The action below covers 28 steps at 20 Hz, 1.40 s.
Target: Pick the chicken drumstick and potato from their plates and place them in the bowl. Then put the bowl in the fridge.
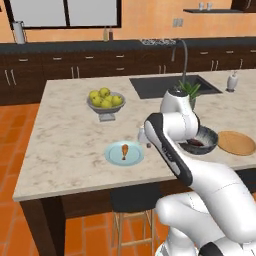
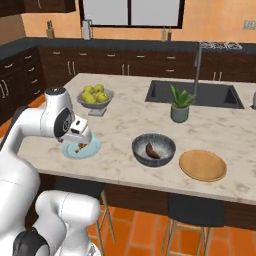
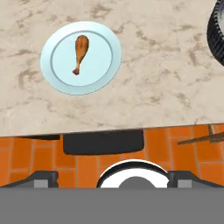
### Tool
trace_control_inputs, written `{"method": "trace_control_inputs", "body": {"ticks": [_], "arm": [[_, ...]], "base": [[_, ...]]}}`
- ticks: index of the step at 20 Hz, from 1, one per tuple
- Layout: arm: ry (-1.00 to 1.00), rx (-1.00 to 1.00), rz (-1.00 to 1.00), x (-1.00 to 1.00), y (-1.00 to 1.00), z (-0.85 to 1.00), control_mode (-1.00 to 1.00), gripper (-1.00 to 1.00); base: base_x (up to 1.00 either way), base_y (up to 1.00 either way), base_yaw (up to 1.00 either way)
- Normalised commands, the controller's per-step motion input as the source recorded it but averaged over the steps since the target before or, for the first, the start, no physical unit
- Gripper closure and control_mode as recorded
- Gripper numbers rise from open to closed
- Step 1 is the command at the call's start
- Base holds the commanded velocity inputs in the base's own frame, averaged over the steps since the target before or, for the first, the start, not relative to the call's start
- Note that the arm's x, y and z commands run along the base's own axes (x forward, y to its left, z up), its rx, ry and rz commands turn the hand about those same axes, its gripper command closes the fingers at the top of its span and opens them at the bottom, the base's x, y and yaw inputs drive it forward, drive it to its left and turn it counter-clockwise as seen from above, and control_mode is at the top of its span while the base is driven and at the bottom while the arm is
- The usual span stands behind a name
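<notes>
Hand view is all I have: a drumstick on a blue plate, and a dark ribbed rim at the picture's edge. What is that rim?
Observer: That is the bowl, standing on the counter to the right of the blue plate.
Operator: Anything in it?
Observer: Yes, the potato lies inside it.
Operator: Where is the other plate?
Observer: The wooden plate lies just right of the bowl, with nothing on it.

The white robot arm (image 2: 35, 125) bent at its elbow and leaned forward. Its pincer (image 2: 82, 137) pointed down, wide open and empty.
</notes>
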Motion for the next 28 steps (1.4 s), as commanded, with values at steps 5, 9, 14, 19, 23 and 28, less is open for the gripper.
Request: {"method": "trace_control_inputs", "body": {"ticks": [5,9,14,19,23,28], "arm": [[0.0,0.0,0.0,0.16,0.0,-0.01,-1.0,-1.0],[0.06,0.0,-0.01,0.69,0.0,-0.05,-1.0,-1.0],[0.0,0.0,0.0,0.44,-0.05,-0.02,-1.0,-1.0],[-0.04,-0.04,-0.01,0.48,0.47,-0.43,-1.0,-1.0],[-0.01,-0.1,-0.02,0.62,0.42,-0.76,-1.0,-1.0],[0.05,0.0,0.0,0.48,0.01,-0.38,-1.0,-1.0]], "base": [[0.75,0.06,0.0],[0.0,0.0,0.0],[0.0,0.0,0.0],[0.0,0.0,0.0],[0.0,0.0,0.0],[0.0,0.0,0.0]]}}
